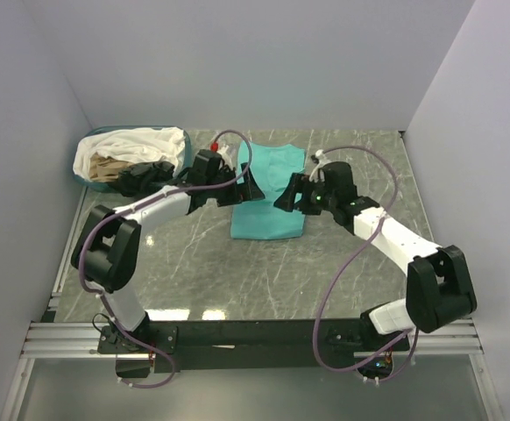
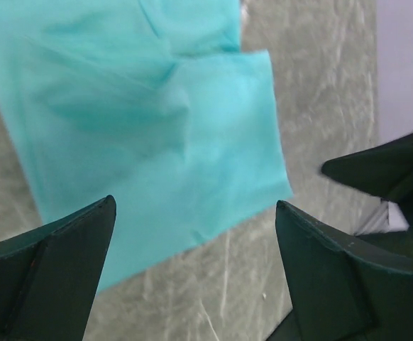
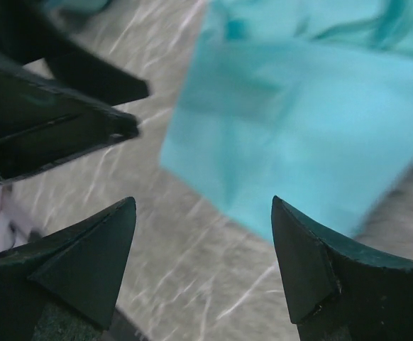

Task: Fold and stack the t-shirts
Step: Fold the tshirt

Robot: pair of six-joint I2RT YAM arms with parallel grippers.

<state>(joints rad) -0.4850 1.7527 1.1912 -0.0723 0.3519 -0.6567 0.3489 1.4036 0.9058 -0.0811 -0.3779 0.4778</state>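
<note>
Teal t-shirt folded on marbled table; left end effector, right end effector open, empty above; basket far-left.

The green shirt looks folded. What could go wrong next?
The left gripper and right gripper hang open and very close together over the green shirt, so they might bump. An open gripper could also catch the shirt's edge and spoil the fold. The shirts heaped in the basket may come out tangled.
</note>
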